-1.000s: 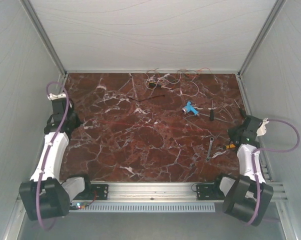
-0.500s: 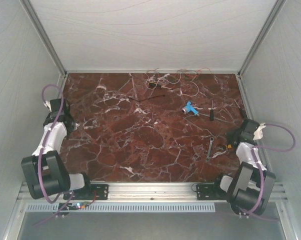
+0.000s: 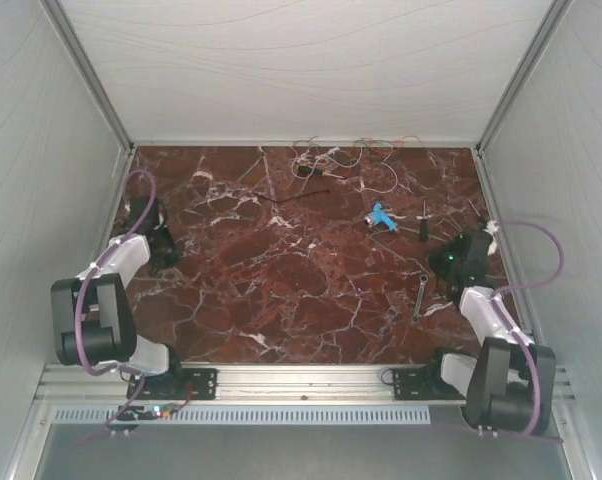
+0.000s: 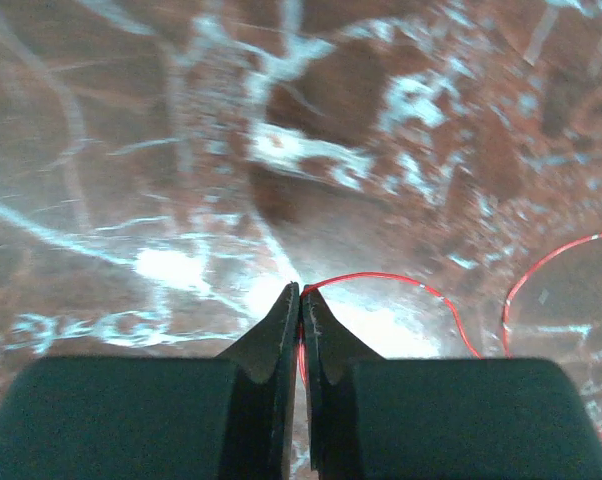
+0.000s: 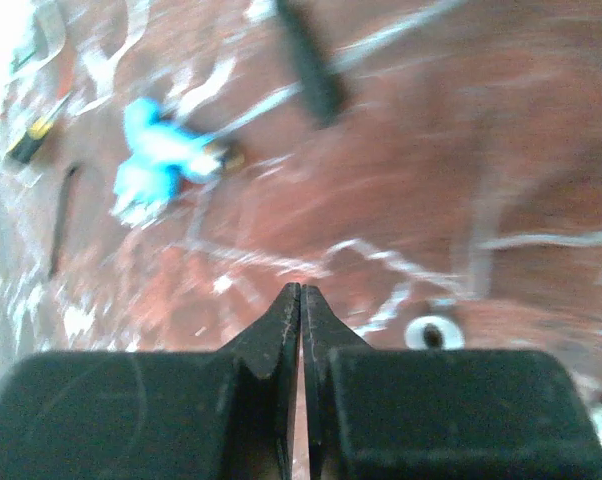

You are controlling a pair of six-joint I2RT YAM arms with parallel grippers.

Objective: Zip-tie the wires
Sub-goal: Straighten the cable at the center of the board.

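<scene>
The wires (image 3: 346, 160) lie in a loose tangle of red, white and pink strands at the far middle of the marble table. A thin black strip (image 3: 301, 196) lies just in front of them. My left gripper (image 3: 156, 238) hangs shut over the table's left side, far from the tangle. In the left wrist view a thin red strand (image 4: 401, 285) arcs away from the shut tips (image 4: 301, 290) and shows in the slit between the jaws; I cannot tell whether it is pinched or lies underneath. My right gripper (image 3: 461, 258) (image 5: 301, 288) is shut and empty at the right.
A blue tool (image 3: 381, 217) (image 5: 161, 160), a black-handled screwdriver (image 3: 422, 222) (image 5: 309, 65) and a small wrench (image 3: 420, 295) lie near the right gripper. Another red strand (image 4: 541, 268) curves at the right of the left wrist view. White walls enclose the table on three sides.
The left gripper has come down; the right has stayed at about the same height. The grippers have swung inward from the side walls over the table, the left to the right, the right to the left. Both stayed shut.
</scene>
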